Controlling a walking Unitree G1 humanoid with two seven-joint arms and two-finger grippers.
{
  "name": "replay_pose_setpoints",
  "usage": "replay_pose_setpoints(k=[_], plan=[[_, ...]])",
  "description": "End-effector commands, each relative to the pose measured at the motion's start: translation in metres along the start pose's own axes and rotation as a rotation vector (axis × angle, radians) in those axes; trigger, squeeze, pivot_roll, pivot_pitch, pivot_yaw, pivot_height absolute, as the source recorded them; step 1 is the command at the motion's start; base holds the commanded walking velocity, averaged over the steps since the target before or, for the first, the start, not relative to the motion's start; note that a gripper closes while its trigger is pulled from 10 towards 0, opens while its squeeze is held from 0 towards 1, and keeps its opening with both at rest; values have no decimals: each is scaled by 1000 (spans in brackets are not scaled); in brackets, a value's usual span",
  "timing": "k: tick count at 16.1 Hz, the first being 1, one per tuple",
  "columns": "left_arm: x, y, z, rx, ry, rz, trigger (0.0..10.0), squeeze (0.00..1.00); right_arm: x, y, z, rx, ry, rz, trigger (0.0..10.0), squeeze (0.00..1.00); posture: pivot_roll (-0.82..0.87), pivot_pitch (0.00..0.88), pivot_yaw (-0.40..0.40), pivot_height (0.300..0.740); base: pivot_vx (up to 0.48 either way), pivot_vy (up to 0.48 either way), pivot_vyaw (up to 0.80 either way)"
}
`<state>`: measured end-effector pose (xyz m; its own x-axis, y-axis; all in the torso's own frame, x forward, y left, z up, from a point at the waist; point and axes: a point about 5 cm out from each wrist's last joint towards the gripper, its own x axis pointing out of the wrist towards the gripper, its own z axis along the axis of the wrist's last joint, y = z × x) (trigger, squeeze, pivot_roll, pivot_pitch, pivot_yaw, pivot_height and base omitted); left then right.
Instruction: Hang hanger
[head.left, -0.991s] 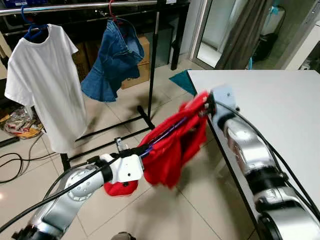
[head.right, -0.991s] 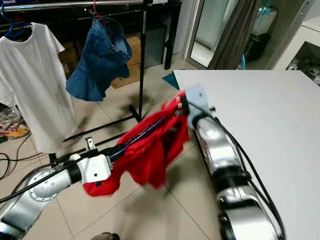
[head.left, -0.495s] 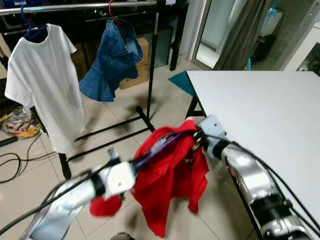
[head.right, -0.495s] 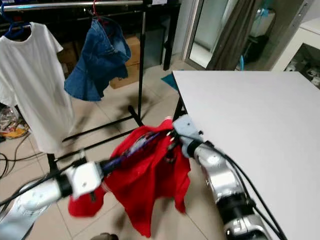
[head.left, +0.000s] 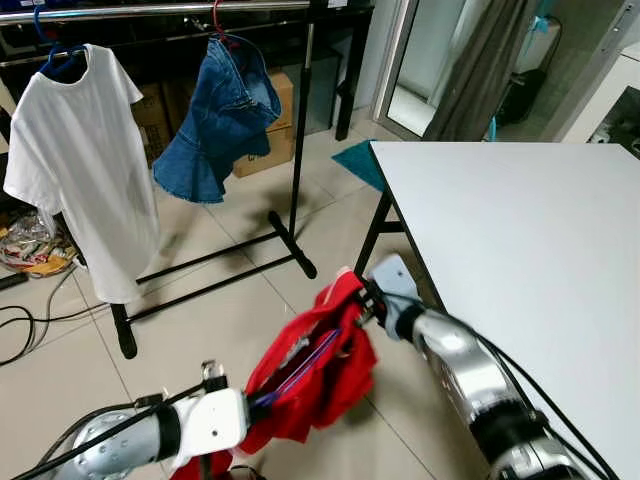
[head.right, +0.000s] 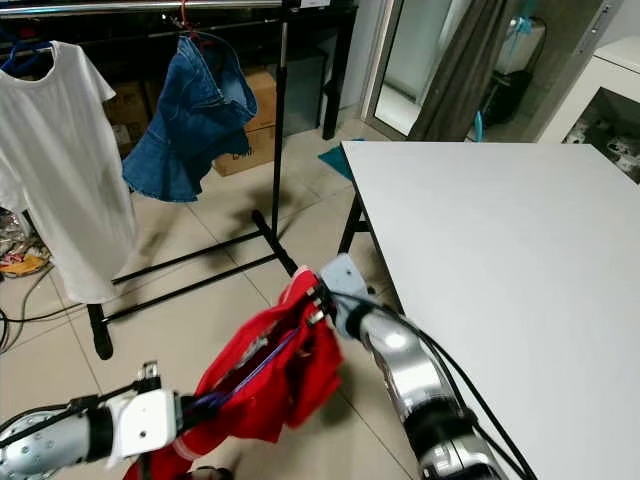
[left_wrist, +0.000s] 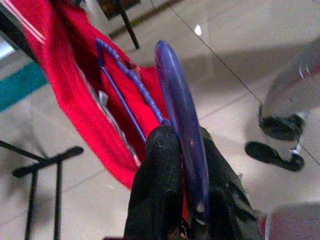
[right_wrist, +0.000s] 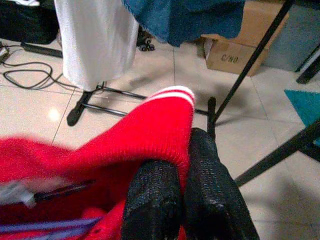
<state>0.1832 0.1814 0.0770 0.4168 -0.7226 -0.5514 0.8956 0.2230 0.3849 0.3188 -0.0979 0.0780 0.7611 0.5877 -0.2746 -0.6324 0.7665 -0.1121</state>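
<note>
A red garment (head.left: 315, 375) hangs low over the tiled floor on a purple hanger (left_wrist: 181, 120), stretched between my two arms. My left gripper (left_wrist: 182, 150) is shut on the hanger's purple end, at the lower left of the head views. At the garment's upper right edge my right gripper (right_wrist: 184, 165) is shut on its red collar with white stripes (right_wrist: 170, 94). The clothes rail (head.left: 160, 12) runs across the top left, well above and beyond both grippers.
A white T-shirt (head.left: 85, 160) on a blue hanger and a denim garment (head.left: 220, 115) hang from the rail. The rack's black base (head.left: 215, 270) lies on the floor. A white table (head.left: 520, 240) stands at the right, with cardboard boxes and cables beyond the rack.
Both arms have dropped lower and toward me, carrying the red garment down near the floor. The garment is more bunched between the grippers.
</note>
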Motion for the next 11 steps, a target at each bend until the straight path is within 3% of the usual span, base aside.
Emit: replay_pose_setpoints(k=[1,4,7,9,11], plan=[[2,-10,-3,6,37,-83,10000,0,2,-9,16,-17,-46,-31,0,0,248,89,-102,740,0,0,0],[6,-2,5,62,0,-38,10000,0,6,-7,15,-31,-29,-16,0,0,243,90,-110,740,0,0,0],[11,15,36,145,-177,68,10000,0,15,6,-7,-18,39,-55,0,0,238,89,-112,740,0,0,0],[11,20,47,180,-249,77,10000,0,22,17,-23,33,115,-98,0,0,240,89,-110,740,0,0,0],[12,16,47,176,-240,39,10000,0,25,18,-22,65,117,-123,0,0,245,90,-111,740,0,0,0]])
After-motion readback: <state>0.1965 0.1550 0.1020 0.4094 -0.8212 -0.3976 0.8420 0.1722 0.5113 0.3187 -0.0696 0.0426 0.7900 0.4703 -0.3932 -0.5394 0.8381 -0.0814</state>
